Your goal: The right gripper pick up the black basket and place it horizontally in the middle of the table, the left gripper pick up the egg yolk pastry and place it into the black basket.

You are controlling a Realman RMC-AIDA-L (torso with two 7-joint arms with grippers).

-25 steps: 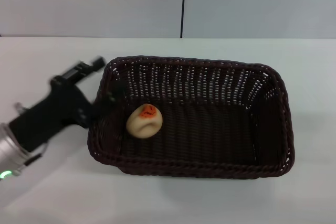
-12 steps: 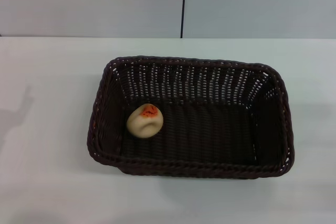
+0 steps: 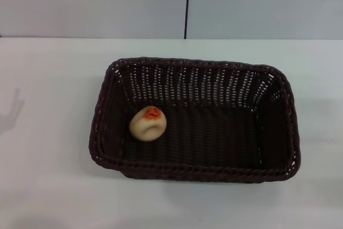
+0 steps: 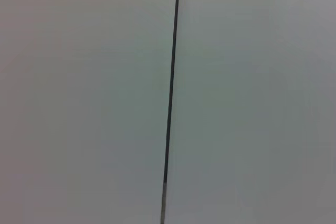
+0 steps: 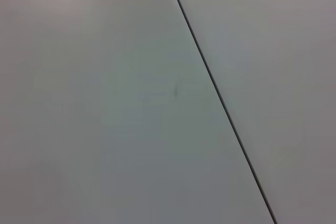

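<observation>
The black basket (image 3: 278, 127) lies lengthwise across the middle of the white table (image 3: 48, 79) in the head view. The egg yolk pastry (image 3: 148, 124), cream-beige with an orange-red patch on top, sits inside the basket on its floor near the left end. Neither gripper shows in any view. Both wrist views show only a plain grey wall with a thin dark seam.
A grey wall with a vertical dark seam (image 3: 187, 4) stands behind the table. A faint shadow (image 3: 12, 113) falls on the table at the left edge. Bare table surface lies on all sides of the basket.
The left arm, beside the basket's left end one second ago, has pulled back out of the head view. Only its shadow remains on the left. Basket and pastry have not moved.
</observation>
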